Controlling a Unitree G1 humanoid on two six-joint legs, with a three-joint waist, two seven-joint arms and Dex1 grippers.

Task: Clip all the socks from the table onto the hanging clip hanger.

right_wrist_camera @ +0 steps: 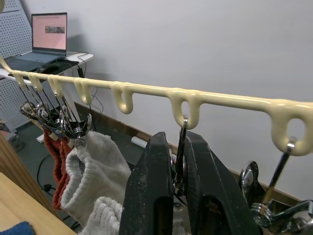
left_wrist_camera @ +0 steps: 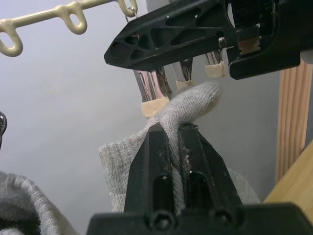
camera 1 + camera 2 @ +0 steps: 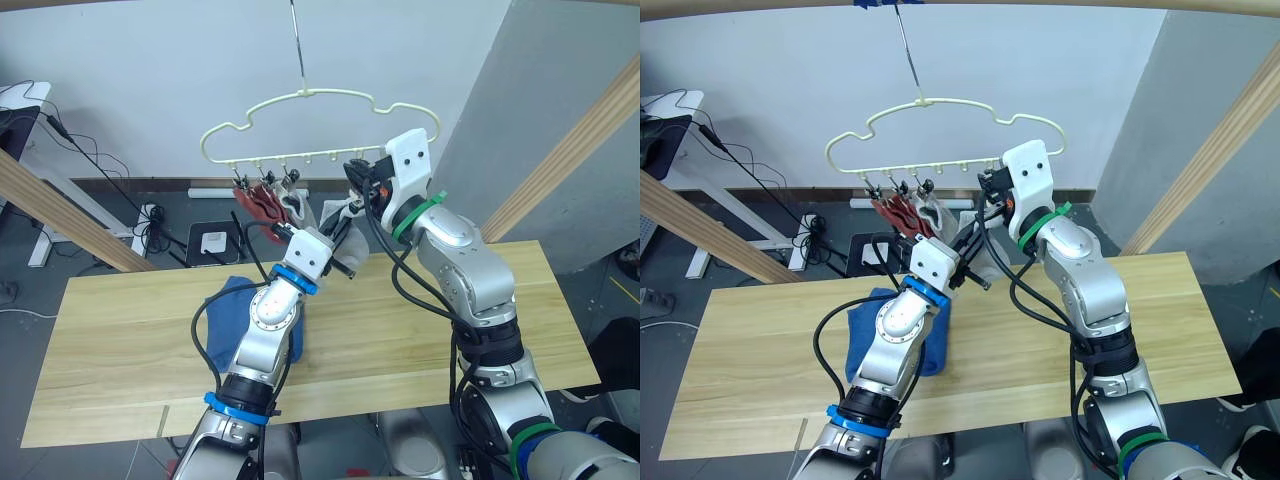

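Observation:
The pale yellow clip hanger (image 3: 300,96) hangs by its hook over the far edge of the table (image 3: 120,330). Two red socks (image 3: 260,200) and a grey sock (image 1: 98,166) hang from clips at its left end. My left gripper (image 2: 171,132) is shut on another grey sock (image 2: 188,110), holding its top edge up just under the metal clips (image 2: 151,90). Beside them, my right gripper (image 1: 177,147) is shut on a clip (image 1: 180,169) that hangs from the hanger bar (image 1: 146,90). Blue socks (image 3: 240,305) lie on the table, partly hidden behind my left arm.
Thick wooden frame poles slant down at the left (image 3: 60,215) and at the right (image 3: 570,150). A desk with a laptop (image 1: 49,32) stands far left by the wall. Cables and a power strip (image 3: 150,225) lie on the floor behind the table.

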